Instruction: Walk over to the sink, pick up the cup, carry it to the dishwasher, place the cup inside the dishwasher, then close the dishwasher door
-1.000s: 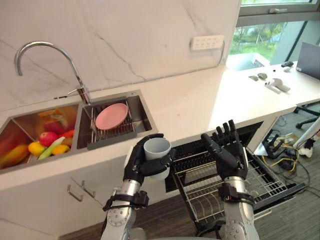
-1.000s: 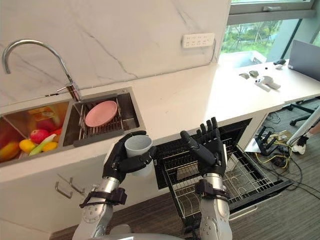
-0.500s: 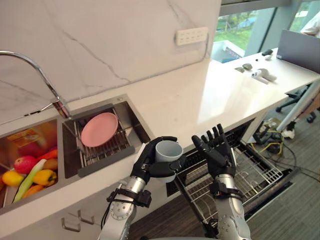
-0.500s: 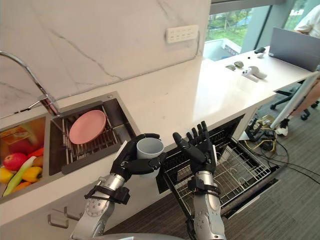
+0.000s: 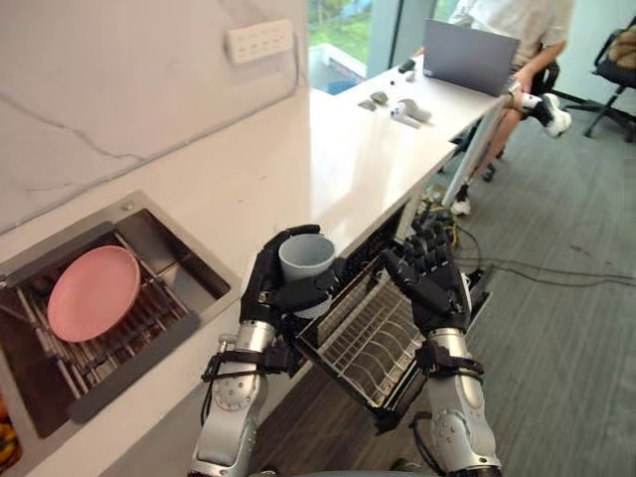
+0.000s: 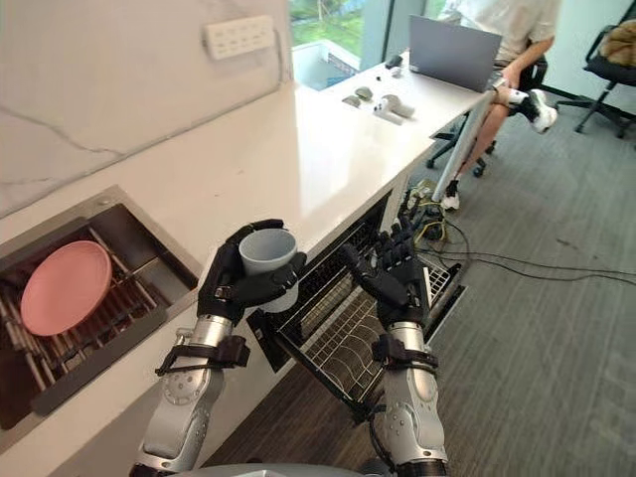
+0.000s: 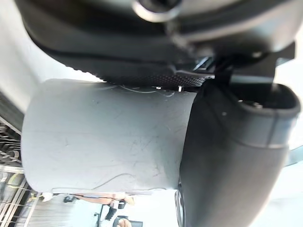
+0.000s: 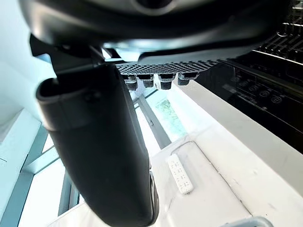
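Gripping: left robot hand (image 5: 270, 290), centre of the frame, dark fingers and thumb curled round the pale grey cylindrical cup (image 5: 306, 258). The cup is upright, mouth up, and held clear of every surface.

Idle: right robot hand (image 5: 434, 285), just right of the cup, fingers straight and spread, holding nothing.

Beneath both: silver wire dishwasher rack (image 5: 360, 343), drawn out of the dark dishwasher (image 6: 348, 243) under the white stone counter (image 5: 338, 149). The door stands open.

Further out:
- Steel sink (image 5: 189, 268) at lower left, with a round pink plate (image 5: 92, 293) on its drying rack.
- White wall socket strip (image 5: 258, 40) at top centre.
- Grey laptop (image 5: 475, 60) and a seated person (image 5: 512, 25) at upper right.

Change over the last second: the whole picture has swung, so the camera has turned away from the sink. The tap and the fruit basin have left the frame at left, and the laptop and the person have come in at upper right. The grip on the cup and the open right robot hand are as before. The rack, formerly at lower right, now lies directly under both hands.

Reading for the task: pick-up done and the carry looks nearly finished. Setting the cup in the rack and shutting the door remain.

View differences:
- The left wrist view shows the cup's scuffed side wall pressed into the palm, with the thumb (image 7: 232, 156) wrapped against it. The eye views show its open mouth instead.
- The right wrist view confirms a bare palm under straight fingers (image 8: 156, 75).
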Robot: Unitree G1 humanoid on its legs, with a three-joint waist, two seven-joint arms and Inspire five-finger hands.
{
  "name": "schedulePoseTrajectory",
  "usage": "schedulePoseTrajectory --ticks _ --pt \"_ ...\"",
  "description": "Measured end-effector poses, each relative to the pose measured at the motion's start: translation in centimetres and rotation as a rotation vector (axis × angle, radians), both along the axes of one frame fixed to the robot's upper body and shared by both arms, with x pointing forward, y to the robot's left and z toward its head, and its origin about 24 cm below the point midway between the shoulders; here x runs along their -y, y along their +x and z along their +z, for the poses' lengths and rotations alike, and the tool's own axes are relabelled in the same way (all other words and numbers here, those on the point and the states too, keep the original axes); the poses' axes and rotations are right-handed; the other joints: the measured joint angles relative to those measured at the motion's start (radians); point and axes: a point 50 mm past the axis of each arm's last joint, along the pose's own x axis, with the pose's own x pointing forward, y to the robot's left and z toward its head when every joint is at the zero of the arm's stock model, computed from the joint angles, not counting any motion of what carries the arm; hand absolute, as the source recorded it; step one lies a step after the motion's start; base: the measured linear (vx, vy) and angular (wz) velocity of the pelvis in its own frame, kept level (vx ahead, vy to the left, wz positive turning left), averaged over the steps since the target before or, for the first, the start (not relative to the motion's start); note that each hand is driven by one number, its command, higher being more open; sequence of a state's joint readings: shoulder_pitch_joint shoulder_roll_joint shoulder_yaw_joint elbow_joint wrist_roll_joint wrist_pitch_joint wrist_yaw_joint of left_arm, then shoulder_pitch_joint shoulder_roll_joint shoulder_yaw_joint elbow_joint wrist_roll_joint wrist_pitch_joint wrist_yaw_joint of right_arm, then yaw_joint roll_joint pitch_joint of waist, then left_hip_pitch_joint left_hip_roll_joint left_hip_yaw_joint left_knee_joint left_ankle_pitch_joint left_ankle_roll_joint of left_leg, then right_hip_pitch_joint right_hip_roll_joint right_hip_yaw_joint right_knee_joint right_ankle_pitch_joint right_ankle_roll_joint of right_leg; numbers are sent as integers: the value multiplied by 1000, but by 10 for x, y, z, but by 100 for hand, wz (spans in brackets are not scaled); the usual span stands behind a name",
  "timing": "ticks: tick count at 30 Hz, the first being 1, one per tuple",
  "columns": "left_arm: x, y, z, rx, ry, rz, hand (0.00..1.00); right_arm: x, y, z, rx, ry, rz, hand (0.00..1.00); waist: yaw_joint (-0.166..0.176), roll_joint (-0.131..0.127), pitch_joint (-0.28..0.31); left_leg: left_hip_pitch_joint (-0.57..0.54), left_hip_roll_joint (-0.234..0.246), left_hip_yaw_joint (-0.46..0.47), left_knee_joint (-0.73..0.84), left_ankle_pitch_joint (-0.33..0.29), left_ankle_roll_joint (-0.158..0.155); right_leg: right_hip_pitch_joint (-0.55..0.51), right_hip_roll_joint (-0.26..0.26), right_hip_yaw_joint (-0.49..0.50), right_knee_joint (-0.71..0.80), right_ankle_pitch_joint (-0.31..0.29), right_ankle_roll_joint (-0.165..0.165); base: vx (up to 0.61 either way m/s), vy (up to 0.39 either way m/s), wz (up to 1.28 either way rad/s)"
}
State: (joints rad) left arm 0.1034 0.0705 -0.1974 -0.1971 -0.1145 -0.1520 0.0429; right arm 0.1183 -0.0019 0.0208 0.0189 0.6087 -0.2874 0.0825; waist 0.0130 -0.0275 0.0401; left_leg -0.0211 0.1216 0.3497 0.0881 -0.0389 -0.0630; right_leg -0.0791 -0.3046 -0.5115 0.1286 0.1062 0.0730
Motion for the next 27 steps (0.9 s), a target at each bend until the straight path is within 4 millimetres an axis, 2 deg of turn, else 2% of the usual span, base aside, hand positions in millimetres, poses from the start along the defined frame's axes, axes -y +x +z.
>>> schedulePoseTrajectory --ticks 1,2,3,4,5,7,10,16,18,23,25,27 --pt "-1 3 2 15 7 4 0 -2 2 2 8 3 7 100 3 -15 3 -18 -6 -6 17 -3 1 28 11 1 -68 -2 6 38 9 22" --pt "-2 5 1 12 10 17 0 -3 4 3 13 2 14 100 5 -18 3 -29 -7 -9 29 -5 2 41 20 2 -104 0 9 8 -55 21" --pt "-7 6 -2 -1 20 57 0 -8 7 6 29 1 38 100 15 -19 3 -38 -7 -11 49 -13 1 70 36 7 -169 15 29 -24 -77 0" --pt "-12 7 -6 -22 19 95 0 -11 11 9 43 -2 68 100 32 -16 7 -37 1 -9 67 -23 -6 89 48 16 -206 38 64 -32 -71 -7" --pt "-14 6 -8 -30 16 117 0 -12 13 11 51 -3 85 100 37 -11 10 -37 9 -8 75 -26 -10 96 57 17 -213 39 66 -52 -81 -14" --pt "-21 4 -10 -37 14 178 0 -10 17 16 81 -26 144 100 56 0 14 -37 37 -8 89 -29 -15 98 82 24 -213 38 55 -89 -114 -11" --pt "-27 2 -11 -24 46 244 0 -10 23 22 121 -18 245 100 54 1 15 -37 53 -1 93 -34 -27 86 97 46 -213 40 42 -84 -54 -23" --pt "-28 1 -9 39 204 332 0 -22 23 22 154 88 491 100 40 8 20 -29 52 14 93 -33 -35 77 95 61 -214 47 39 -33 10 -10" --pt "-28 1 -9 43 208 336 0 -27 22 22 152 83 572 100 40 13 23 -29 50 3 93 -30 -35 84 95 53 -214 48 40 5 13 12" --pt "-32 6 -11 15 134 345 0 -32 23 28 160 -24 644 100 41 20 27 -29 41 -37 85 -22 -31 102 92 30 -214 48 40 -13 20 16" --pt "-40 9 -14 -12 59 371 0 -30 24 30 157 -126 653 100 40 21 27 -21 35 -43 72 -13 -29 110 88 23 -214 48 41 -43 20 10" --pt "-47 9 -13 -10 56 404 0 -28 24 31 152 -152 658 100 40 21 27 -15 31 -45 62 -6 -28 115 86 21 -214 47 40 -44 10 6"
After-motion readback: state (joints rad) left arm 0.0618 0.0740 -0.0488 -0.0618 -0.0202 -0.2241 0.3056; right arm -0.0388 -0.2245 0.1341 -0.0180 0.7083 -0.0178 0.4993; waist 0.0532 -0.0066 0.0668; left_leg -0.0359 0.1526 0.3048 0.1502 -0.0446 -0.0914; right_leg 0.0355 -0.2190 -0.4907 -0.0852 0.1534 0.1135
